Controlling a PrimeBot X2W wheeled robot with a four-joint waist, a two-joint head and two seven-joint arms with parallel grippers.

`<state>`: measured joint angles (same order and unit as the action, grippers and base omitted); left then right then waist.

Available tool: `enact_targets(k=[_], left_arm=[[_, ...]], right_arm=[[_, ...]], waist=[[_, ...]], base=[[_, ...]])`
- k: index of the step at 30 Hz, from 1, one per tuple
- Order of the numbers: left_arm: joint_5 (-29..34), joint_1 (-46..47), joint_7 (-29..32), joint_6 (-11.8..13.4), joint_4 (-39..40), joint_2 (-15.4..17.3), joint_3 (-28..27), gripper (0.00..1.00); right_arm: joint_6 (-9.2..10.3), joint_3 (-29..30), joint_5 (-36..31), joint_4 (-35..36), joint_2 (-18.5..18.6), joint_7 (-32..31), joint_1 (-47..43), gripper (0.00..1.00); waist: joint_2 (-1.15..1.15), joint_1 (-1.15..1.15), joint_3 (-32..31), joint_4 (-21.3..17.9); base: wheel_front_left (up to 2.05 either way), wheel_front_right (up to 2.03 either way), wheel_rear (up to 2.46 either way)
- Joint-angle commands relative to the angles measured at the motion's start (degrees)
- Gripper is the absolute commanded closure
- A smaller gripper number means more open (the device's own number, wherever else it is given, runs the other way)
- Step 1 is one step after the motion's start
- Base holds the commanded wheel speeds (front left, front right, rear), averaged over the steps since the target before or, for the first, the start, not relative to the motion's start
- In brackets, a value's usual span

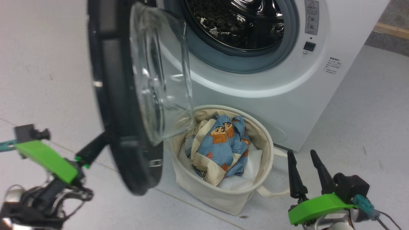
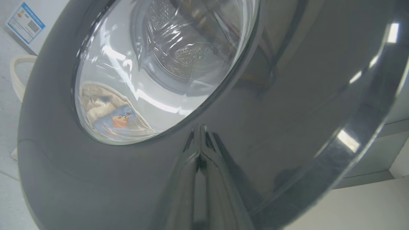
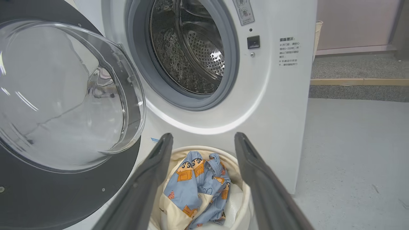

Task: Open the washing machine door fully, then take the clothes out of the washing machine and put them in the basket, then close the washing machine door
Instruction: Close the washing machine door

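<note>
Clothes (image 1: 220,147) of light blue fabric printed with orange-brown cartoon figures lay heaped in the basket (image 1: 204,191), a cream canvas tub that stood on the floor (image 1: 367,111) just in front of the washing machine (image 1: 287,95), below its round opening. White puffy stuffing (image 1: 252,163) showed beside the fabric on the side away from the hinge. One loop handle (image 1: 271,191) trailed from the basket's rim, on the side away from the hinge.

Behind the grey gasket (image 1: 230,60), the part of the machine's steel drum (image 1: 236,22) that could be seen held no fabric. The washing machine door (image 1: 118,95) stood swung well out from the machine's front on the hinge side, its clear glass bowl turned toward the opening and its lower edge hanging close over the basket's rim.

On the door's outer side, facing away from the machine, the left gripper (image 1: 99,142) had its fingers pressed together and gripped nothing. Seen from the left wrist, the tips met their own reflection in the glossy black ring, which put them against the door or a hair off it. The right gripper (image 1: 301,152) hovered out in front of the machine, just beside the basket and clear of it, fingers spread wide and empty. From the right wrist, those fingers framed the basket and the clothes inside it.
</note>
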<state>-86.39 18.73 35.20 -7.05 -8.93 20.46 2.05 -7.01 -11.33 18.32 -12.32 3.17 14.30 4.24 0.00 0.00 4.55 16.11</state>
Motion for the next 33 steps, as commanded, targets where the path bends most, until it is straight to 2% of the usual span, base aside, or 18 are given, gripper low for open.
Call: enact_targets(k=[1, 7, 14, 25, 29, 33], left_arm=[[-0.14, 2.03, 0.06, -0.22, 3.63, 0.27, -0.94, 1.00], [1.35, 2.73, -1.49, -0.28, 5.50, -5.92, 4.16, 1.00], [6.01, 6.68, -4.51, -0.40, -2.12, -10.35, 9.33, 1.00], [7.58, 13.34, -11.98, -0.43, -9.43, -12.03, 11.98, 1.00], [8.03, 13.39, -15.28, -0.43, -10.15, -12.32, 14.10, 1.00], [8.02, 12.90, -17.55, -0.43, -9.69, -11.52, 16.41, 1.00]], right_arm=[[-0.47, -0.54, -0.20, 2.04, -0.29, 0.70, 1.72, 0.00], [-0.47, 1.06, -0.28, 2.62, -0.29, 0.70, 2.02, 0.00], [-0.47, 2.91, -0.69, 3.84, -0.29, 0.70, 2.70, 0.00], [-0.47, 8.26, -0.53, 4.75, -0.29, 0.70, 3.52, 0.00], [-0.47, 8.14, -0.16, 5.03, -0.29, 0.70, 4.07, 0.00], [-0.47, 7.56, 0.51, 5.79, -0.29, 0.70, 4.30, 0.00]], waist=[[0.00, 0.00, -0.13, -0.24], [0.00, 0.00, -0.07, -2.50], [0.00, 0.00, 0.83, -7.06], [0.00, 0.00, 3.84, -16.11], [0.00, 0.00, 4.56, -18.04], [0.00, 0.00, 5.29, -18.25]], base=[[0.00, 0.00, 0.00], [0.00, 0.00, 0.00], [0.00, 0.00, 0.00], [0.00, 0.00, 0.00], [0.00, 0.00, 0.00], [0.00, 0.00, 0.00]])
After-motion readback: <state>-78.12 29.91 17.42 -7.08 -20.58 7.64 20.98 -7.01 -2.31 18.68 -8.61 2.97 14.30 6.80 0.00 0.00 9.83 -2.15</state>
